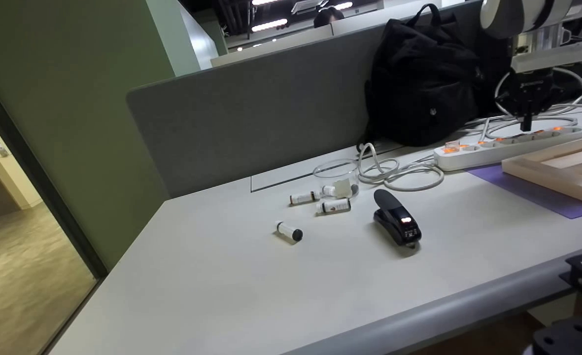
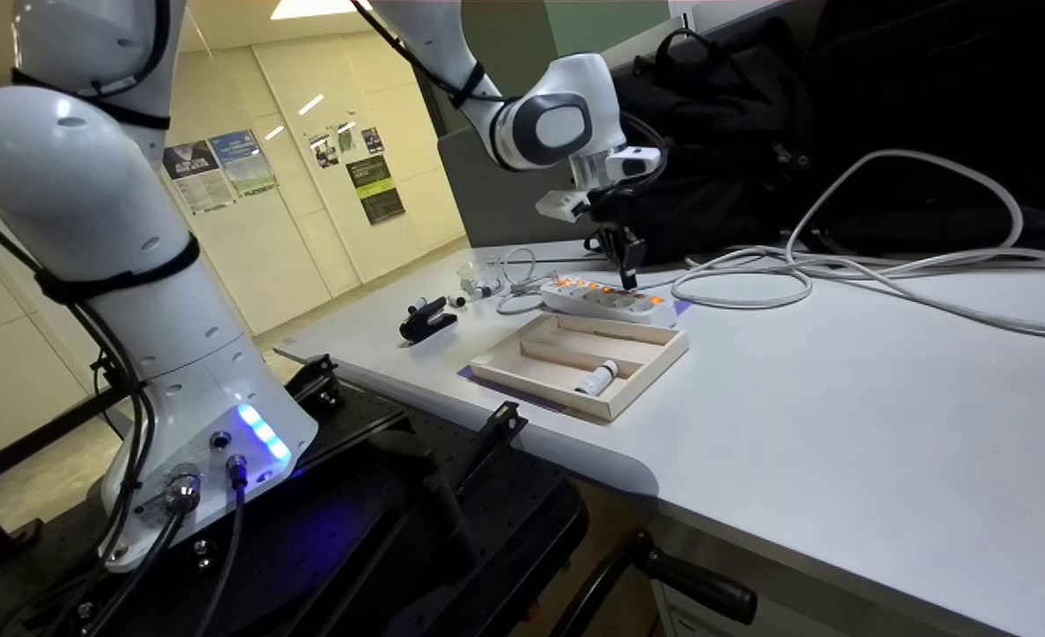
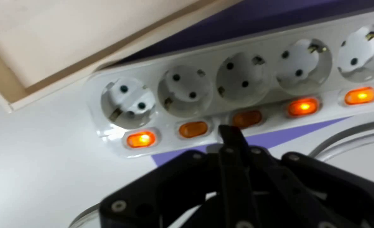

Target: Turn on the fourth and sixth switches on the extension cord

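Power strip (image 1: 473, 159): 1. Wrist view: 5 sockets (image 3: 244, 79) in sight, 5 switches (image 3: 193, 129), 3 lit, 2 unlit. Gripper (image 1: 526, 125): 1. Tray (image 2: 650, 376): 1, holding 1 vial (image 2: 597, 379). On table (image 1: 222, 256): at least 3 more vials (image 1: 289, 231), 1 cup (image 1: 332, 176), 1 black device (image 1: 396, 219). At least 1 backpack (image 1: 421, 84).

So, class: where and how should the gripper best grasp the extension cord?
Probably from above, across the narrow width of the extension cord, which lies flat, sockets up. Favour the wrist view's right-hand part, where the gap to the wooden tray widens. The gripper, now shut, must open first.
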`<state>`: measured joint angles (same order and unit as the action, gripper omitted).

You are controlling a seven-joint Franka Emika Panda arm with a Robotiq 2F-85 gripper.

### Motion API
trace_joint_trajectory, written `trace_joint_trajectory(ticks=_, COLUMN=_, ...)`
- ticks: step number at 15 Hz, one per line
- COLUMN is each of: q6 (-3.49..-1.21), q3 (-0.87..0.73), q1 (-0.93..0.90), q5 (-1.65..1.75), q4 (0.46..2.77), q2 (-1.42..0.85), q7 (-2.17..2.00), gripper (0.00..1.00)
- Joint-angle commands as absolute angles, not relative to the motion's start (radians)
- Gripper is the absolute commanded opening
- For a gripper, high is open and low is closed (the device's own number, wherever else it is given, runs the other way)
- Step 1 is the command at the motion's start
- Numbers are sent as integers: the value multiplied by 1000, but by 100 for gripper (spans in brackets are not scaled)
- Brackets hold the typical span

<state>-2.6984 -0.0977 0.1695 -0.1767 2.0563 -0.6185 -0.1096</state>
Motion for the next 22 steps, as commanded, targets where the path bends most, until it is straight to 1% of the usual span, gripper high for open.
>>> trace_joint_trajectory(ticks=1, q6=-2637, q3=-123, q1=196, q5=-174, q4=2018, q2=-601, q7=-113, gripper=0)
trace_joint_trajectory(ticks=6, q6=-2549, q3=-111, q1=216, q5=-185, q4=1969, q2=-612, q7=-99, gripper=0)
trace_joint_trajectory(ticks=10, q6=-2476, q3=-116, q1=194, q5=-166, q4=1948, q2=-625, q7=-108, gripper=0)
trace_joint_trajectory(ticks=22, q6=-2476, q3=-142, q1=171, q5=-129, q4=1943, q2=-666, q7=-121, gripper=0)
